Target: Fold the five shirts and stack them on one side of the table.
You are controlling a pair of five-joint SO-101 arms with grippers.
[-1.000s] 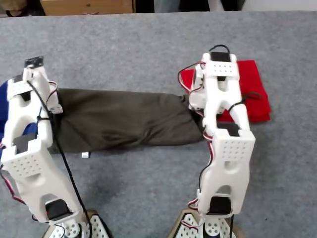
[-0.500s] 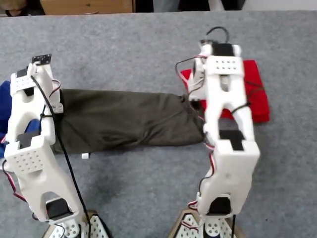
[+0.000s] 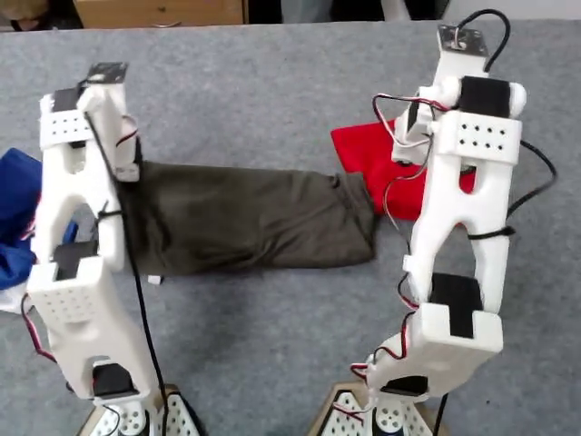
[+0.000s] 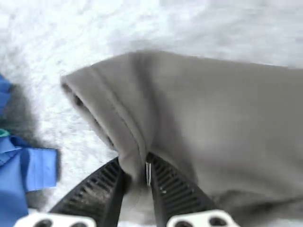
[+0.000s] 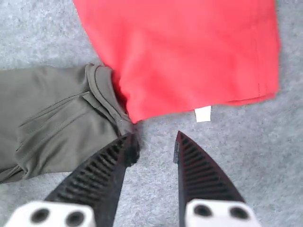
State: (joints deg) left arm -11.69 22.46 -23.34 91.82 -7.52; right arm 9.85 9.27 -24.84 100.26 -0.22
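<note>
Lifted since earlier: right end effector point(image 5: 155, 137), released, beside red shirt point(image 5: 180, 52); left end effector point(image 4: 136, 163) grasping olive shirt point(image 3: 245, 218) edge.

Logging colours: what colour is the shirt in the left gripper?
Olive-green shirt, best in the high view.

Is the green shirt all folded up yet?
Partly folded: the olive shirt lies as one long strip, layered edges showing at its end.

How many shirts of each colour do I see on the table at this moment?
Olive shirt: 1
Red shirt: 1
Blue shirt: 1
Total: 3 shirts in sight
</note>
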